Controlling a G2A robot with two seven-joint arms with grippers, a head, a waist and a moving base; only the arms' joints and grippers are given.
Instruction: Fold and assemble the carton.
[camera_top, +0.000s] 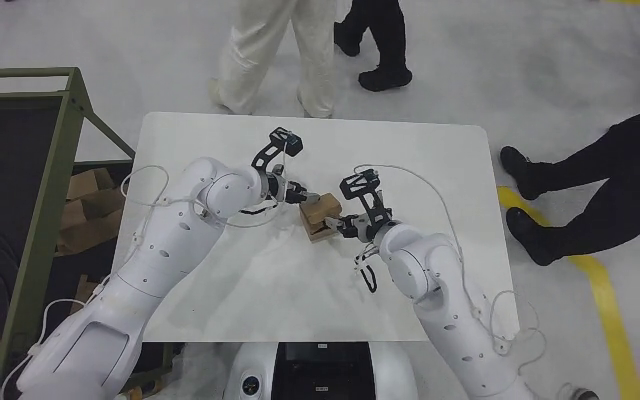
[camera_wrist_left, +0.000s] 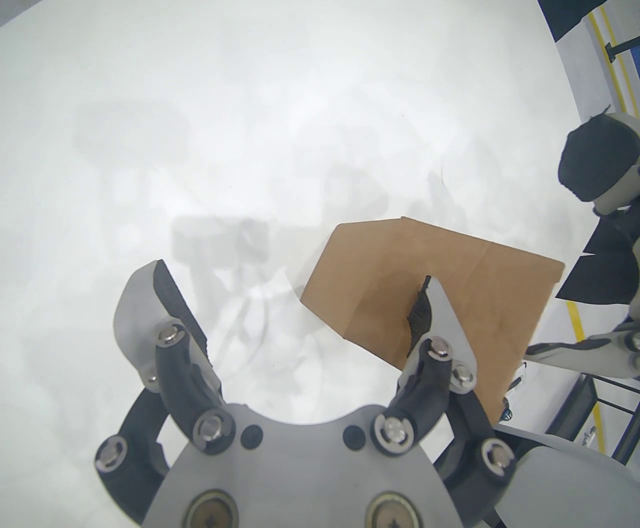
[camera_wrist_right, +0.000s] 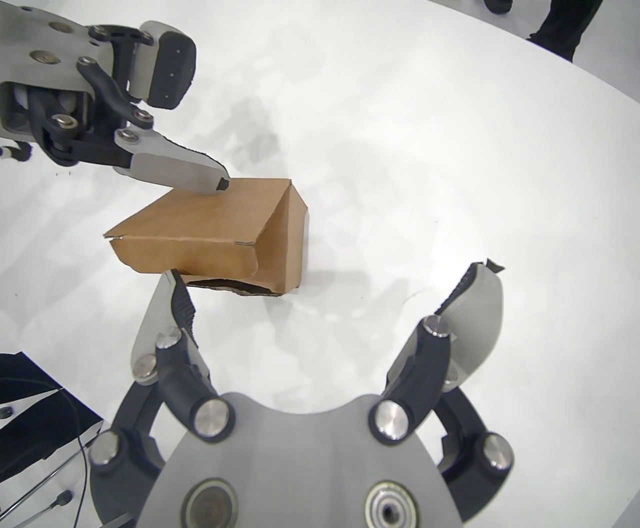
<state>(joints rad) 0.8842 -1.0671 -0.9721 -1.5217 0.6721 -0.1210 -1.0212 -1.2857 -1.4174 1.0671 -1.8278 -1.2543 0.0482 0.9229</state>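
A small brown carton (camera_top: 320, 214) sits near the middle of the white table (camera_top: 200, 150), partly folded, with one flap bent down over its open side (camera_wrist_right: 210, 250). My left gripper (camera_wrist_left: 295, 295) is open; one fingertip (camera_wrist_left: 430, 305) rests on the carton's top panel (camera_wrist_left: 480, 300), the other hangs over bare table. In the right wrist view that same fingertip (camera_wrist_right: 200, 172) touches the carton's upper edge. My right gripper (camera_wrist_right: 330, 280) is open beside the carton, one fingertip (camera_wrist_right: 175, 295) close against its lower front edge.
A green-framed cart (camera_top: 45, 180) with cardboard pieces (camera_top: 90, 205) stands left of the table. People's legs and shoes (camera_top: 290, 50) are on the floor beyond the far edge, and another person's shoes (camera_top: 530, 200) to the right. A yellow floor line (camera_top: 600, 290) runs at right.
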